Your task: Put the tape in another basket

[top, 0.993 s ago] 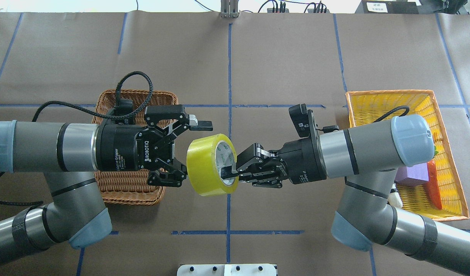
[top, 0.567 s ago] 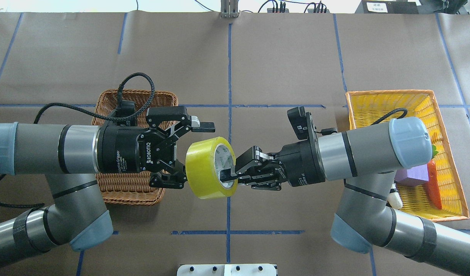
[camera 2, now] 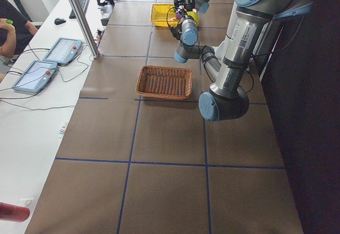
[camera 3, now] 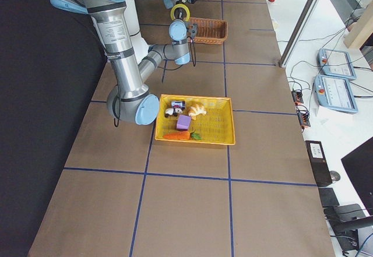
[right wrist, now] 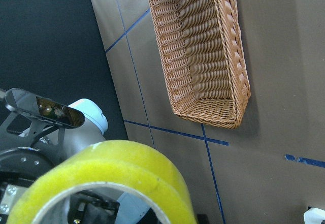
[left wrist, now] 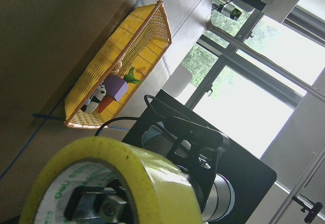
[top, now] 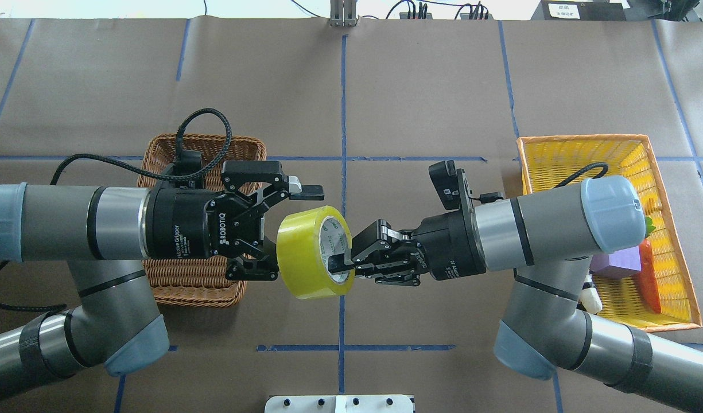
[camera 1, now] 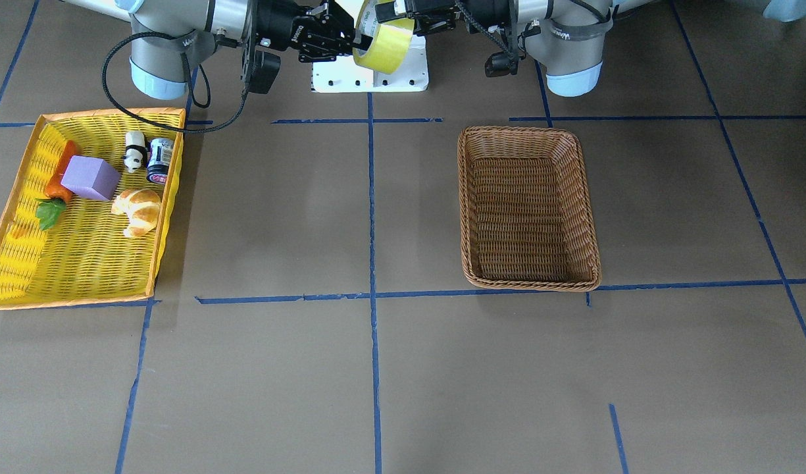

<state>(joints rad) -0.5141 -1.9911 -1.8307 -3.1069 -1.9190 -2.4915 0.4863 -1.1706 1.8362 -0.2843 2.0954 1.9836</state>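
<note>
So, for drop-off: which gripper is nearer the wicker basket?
Left: the left gripper is on the basket's side of the tape, the right gripper on its far side.

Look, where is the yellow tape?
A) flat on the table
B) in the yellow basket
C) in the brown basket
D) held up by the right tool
D: the right tool pinches the tape above the table, while the left tool is open beside it.

White capitals spelling "ROBOTIQ" run across the black body of the left gripper (top: 291, 229), just behind its fingers (top: 303, 188). "Adaptive Gripper" stands in smaller type on the collar farther back. Green print on the white core of the tape (top: 305, 252), between those fingers, is too blurred to read.
</note>
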